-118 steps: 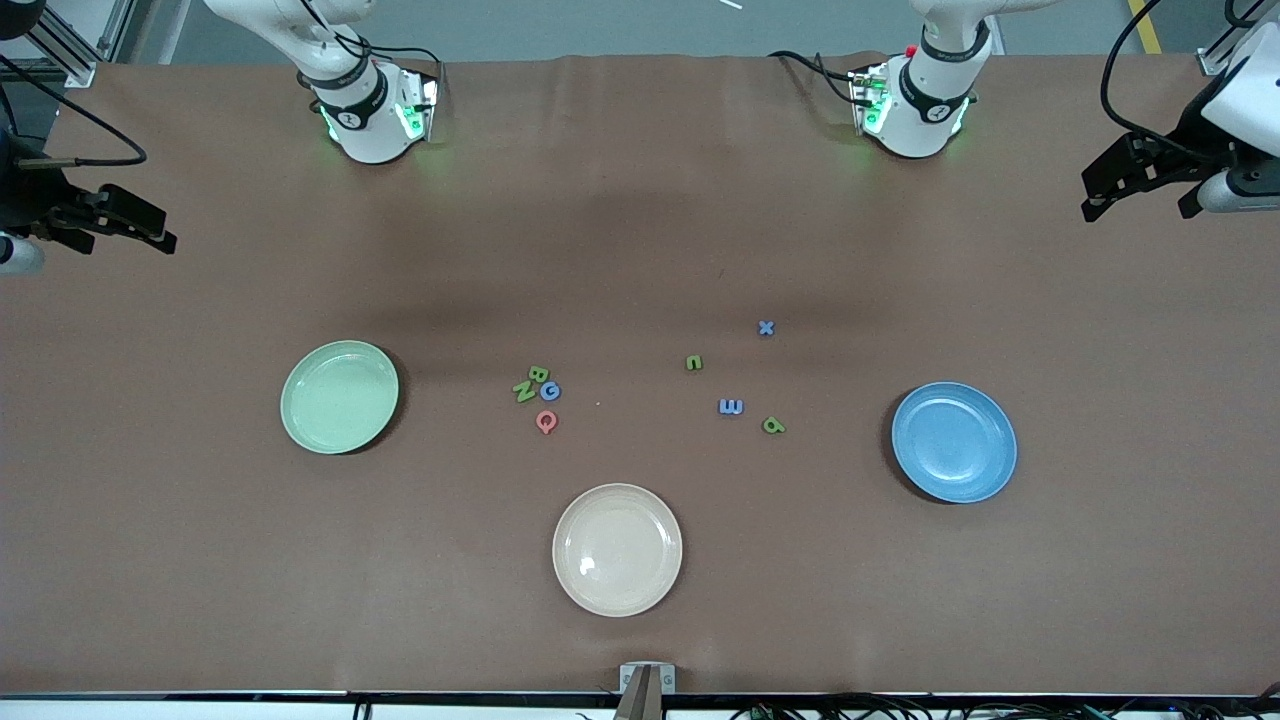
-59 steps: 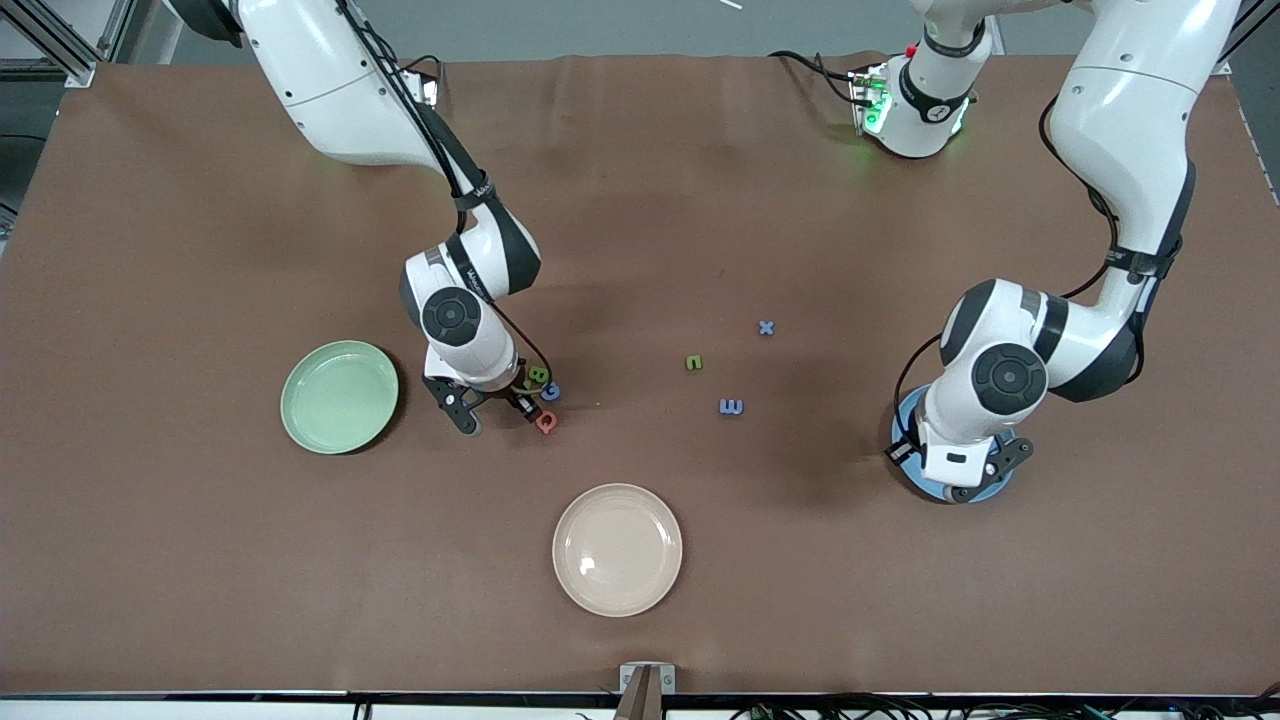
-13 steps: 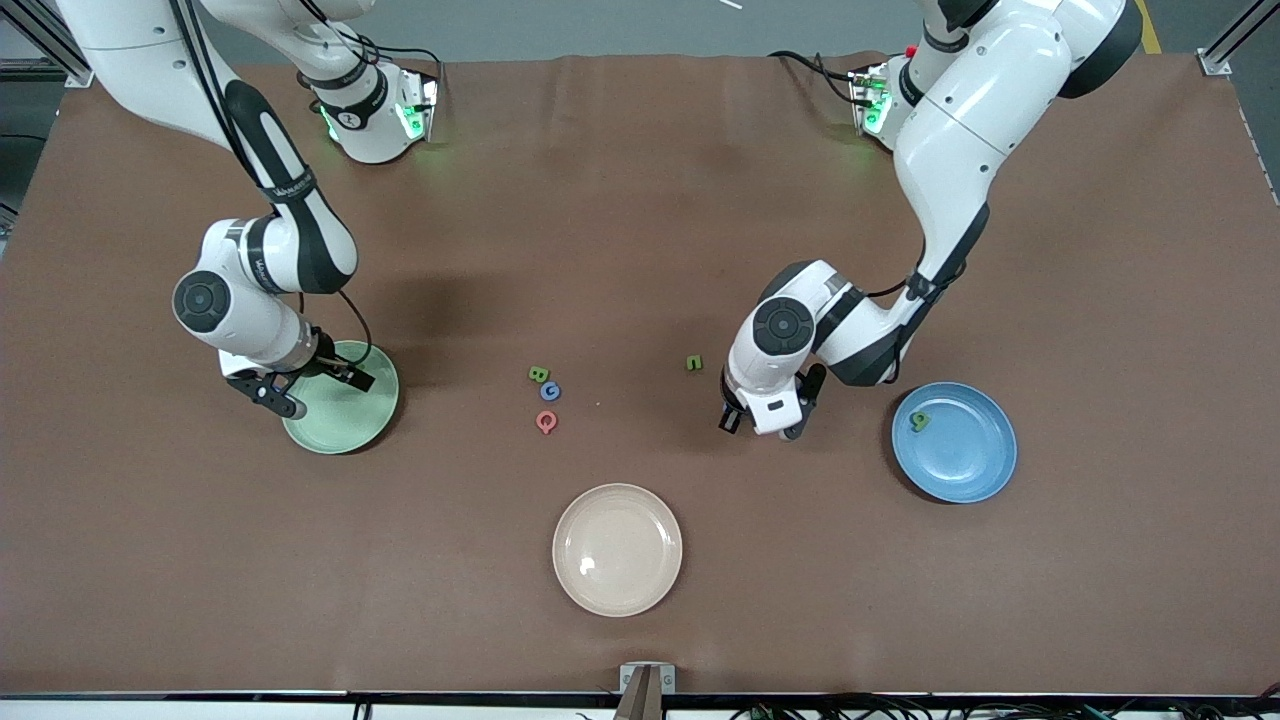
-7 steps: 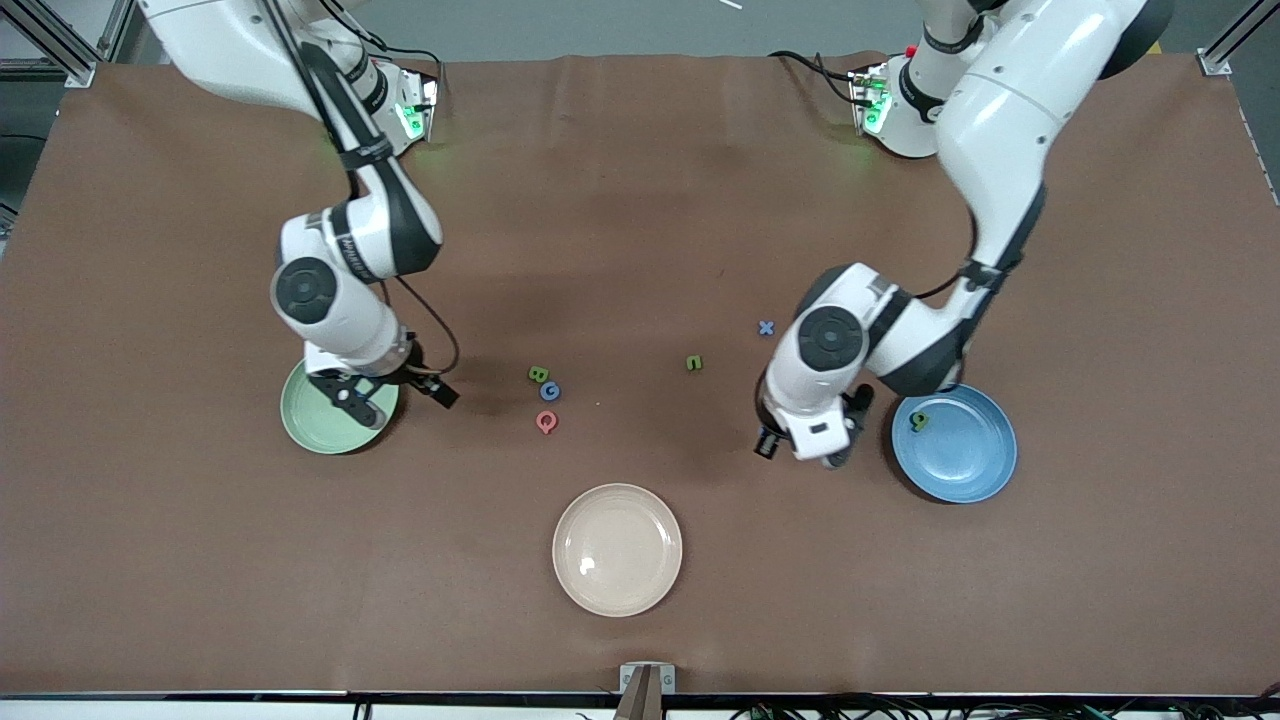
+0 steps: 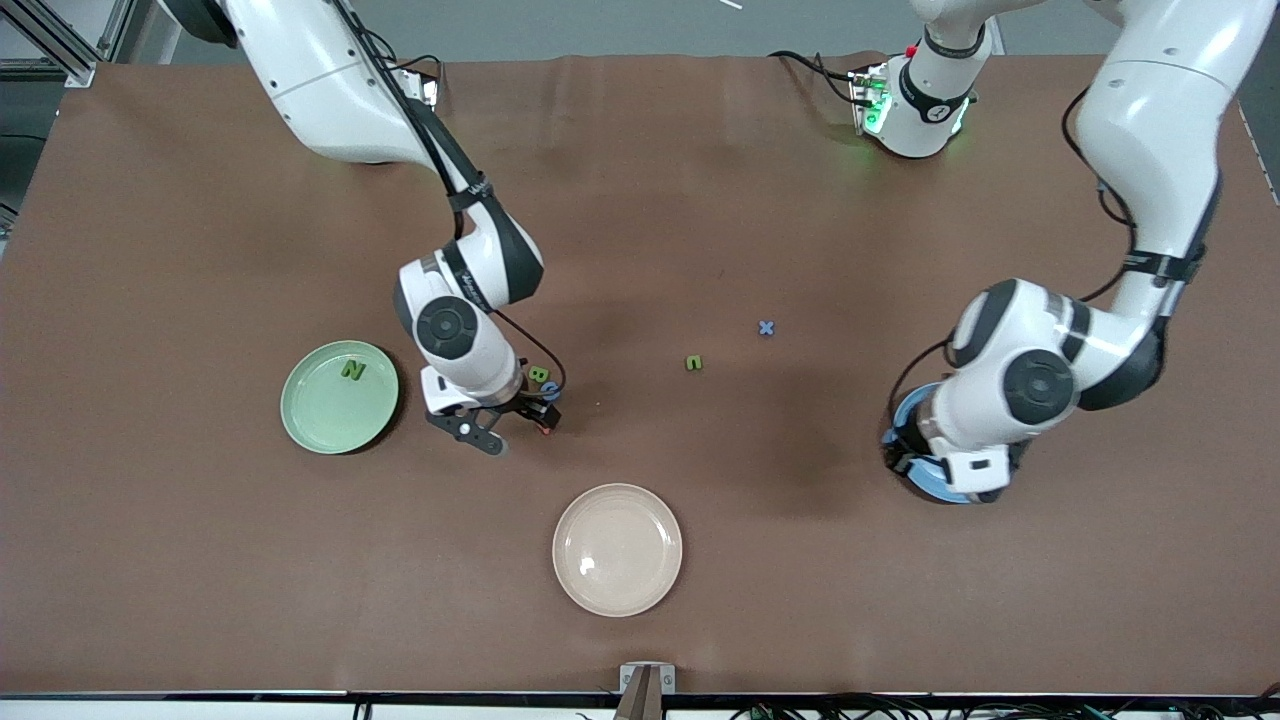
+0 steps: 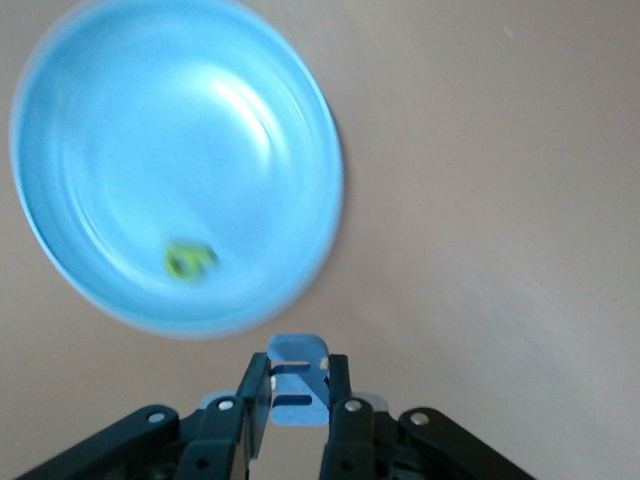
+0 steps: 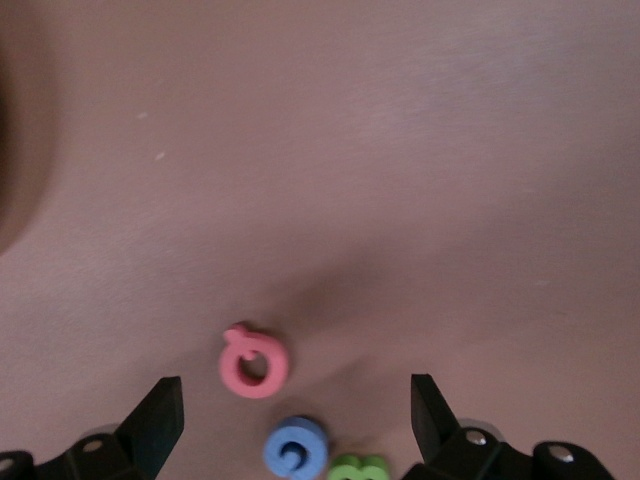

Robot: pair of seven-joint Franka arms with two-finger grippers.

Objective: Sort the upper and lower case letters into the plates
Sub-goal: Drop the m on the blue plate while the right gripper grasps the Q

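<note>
Blue m (image 6: 297, 381) (long axis crosswise) sits pinched in left gripper (image 6: 297, 405).

A brown cloth-covered table (image 5: 640, 200) fills nearly the whole front view, its surface matte and faintly creased along the top edge, soft dark shadows pooled across the middle. Above it runs a strip of grey floor (image 5: 620, 25), with aluminium frame rails (image 5: 60, 40) at the corner. A cream-beige plate (image 5: 617, 549) sits near the front camera, and a small metal bracket (image 5: 646, 680) is at the table's nearest edge, cables (image 5: 900, 712) trailing below
</note>
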